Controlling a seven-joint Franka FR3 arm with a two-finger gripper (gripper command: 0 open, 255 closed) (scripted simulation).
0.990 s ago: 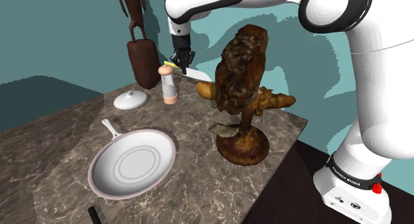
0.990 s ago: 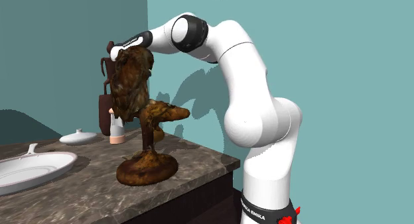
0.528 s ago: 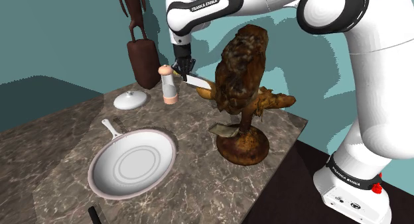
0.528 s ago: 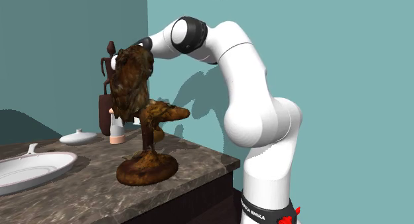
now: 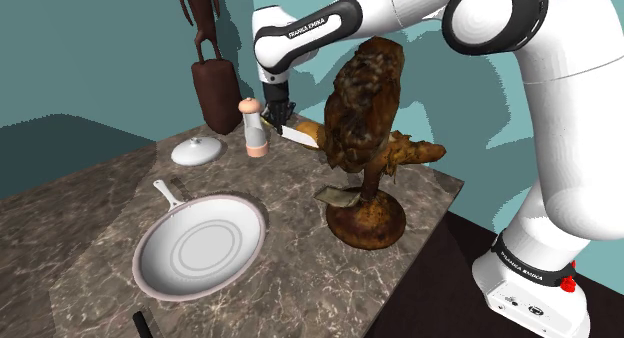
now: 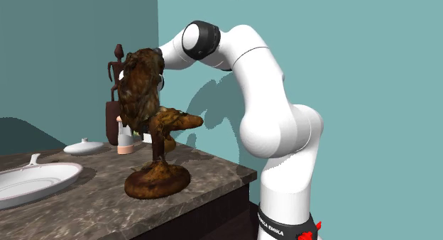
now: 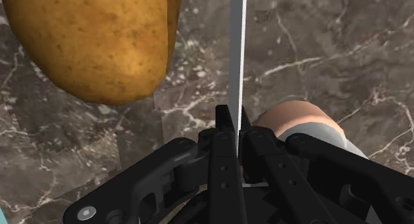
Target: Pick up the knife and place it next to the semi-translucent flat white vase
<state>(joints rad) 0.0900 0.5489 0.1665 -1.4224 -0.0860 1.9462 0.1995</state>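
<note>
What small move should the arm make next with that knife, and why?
Probably lower it a little, drifting toward the vase. The end effector is shut on the knife, which hangs close beside the bottle and a brown lump, while the vase lies past the bottle on the counter. Going slowly should avoid bumping the bottle.

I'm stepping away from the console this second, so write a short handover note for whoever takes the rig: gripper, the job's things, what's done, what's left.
Gripper: shut on the knife, with the blade sticking out past the fingertips over the marble counter.
Things: the flat white vase sits on the counter. A peach-capped bottle stands between it and the gripper.
Done: the knife is picked up.
Left: carry the knife past the bottle, lay it beside the vase and release.
</note>
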